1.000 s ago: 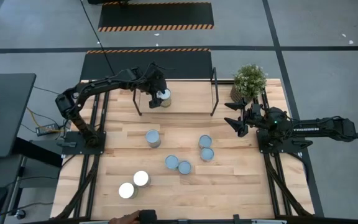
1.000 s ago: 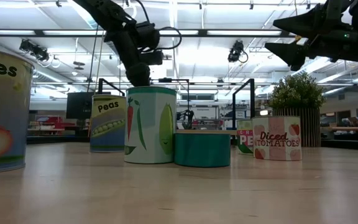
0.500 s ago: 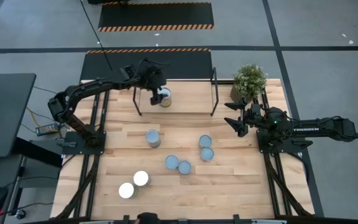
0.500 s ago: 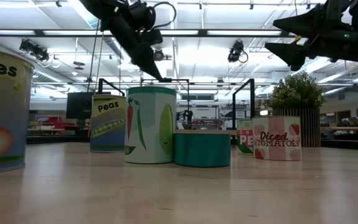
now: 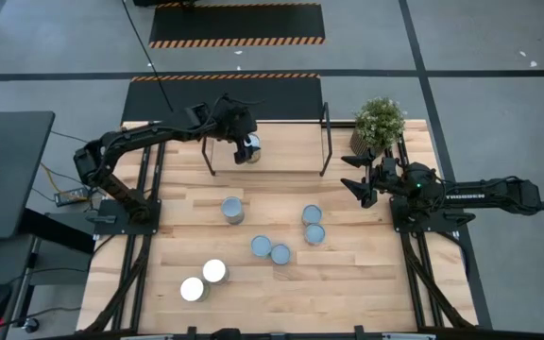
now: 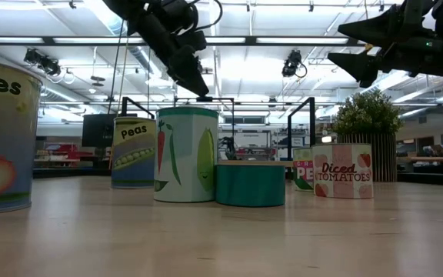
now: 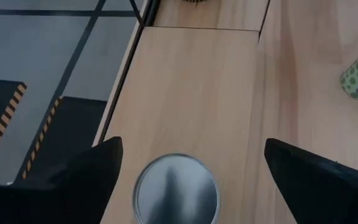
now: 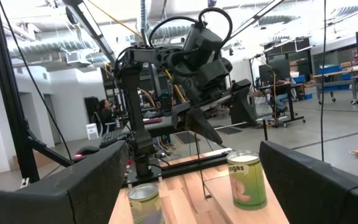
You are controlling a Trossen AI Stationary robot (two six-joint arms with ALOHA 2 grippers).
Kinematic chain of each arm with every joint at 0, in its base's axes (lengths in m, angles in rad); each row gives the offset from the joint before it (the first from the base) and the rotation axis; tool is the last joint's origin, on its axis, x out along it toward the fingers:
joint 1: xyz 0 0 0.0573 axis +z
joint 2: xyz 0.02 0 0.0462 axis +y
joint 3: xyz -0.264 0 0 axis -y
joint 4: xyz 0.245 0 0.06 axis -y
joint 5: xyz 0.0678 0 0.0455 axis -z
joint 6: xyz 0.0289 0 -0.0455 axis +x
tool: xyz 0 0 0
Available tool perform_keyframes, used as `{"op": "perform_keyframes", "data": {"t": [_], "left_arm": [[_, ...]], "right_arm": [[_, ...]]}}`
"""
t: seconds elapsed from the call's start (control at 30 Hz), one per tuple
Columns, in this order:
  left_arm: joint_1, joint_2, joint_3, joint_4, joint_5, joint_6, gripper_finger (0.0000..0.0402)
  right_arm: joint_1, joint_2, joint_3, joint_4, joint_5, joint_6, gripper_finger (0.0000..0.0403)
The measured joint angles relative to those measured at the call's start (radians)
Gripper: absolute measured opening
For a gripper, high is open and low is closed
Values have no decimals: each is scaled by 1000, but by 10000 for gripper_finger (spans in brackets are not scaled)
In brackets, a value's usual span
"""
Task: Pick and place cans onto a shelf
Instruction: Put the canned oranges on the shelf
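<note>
Cans (image 5: 270,250) on wood tabletop (image 5: 366,283), striped floor mats (image 5: 237,24) beyond.

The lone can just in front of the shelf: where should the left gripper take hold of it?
Probably the can by its round side wall, coming straight down from above with the fingers straddling it. It stands upright, top up, apart from the other cans, so both sides look free. The left gripper hangs open above the can on the shelf.

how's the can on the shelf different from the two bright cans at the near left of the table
The shelf can stands alone on the shelf, under the open left pincer; the pair stands together on the table, far from both arms. Its top looks greyer; theirs are bright white. All stand upright.
</note>
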Motion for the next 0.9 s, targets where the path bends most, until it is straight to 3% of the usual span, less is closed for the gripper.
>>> {"op": "perform_keyframes", "data": {"t": [0.27, 0.47, 0.67, 0.9], "left_arm": [[-55, 8, 0, -3, -9, 31, 398], [-141, 31, 0, 3, -191, 102, 398], [-178, 108, 31, -10, -237, 124, 398], [-217, 178, 33, 18, -526, 288, 398]], "right_arm": [[0, 0, 0, 0, 0, 0, 373], [0, 0, 0, 0, 0, 0, 373], [0, 0, 0, -6, 0, 0, 373], [0, 0, 0, 1, 0, 0, 373]]}}
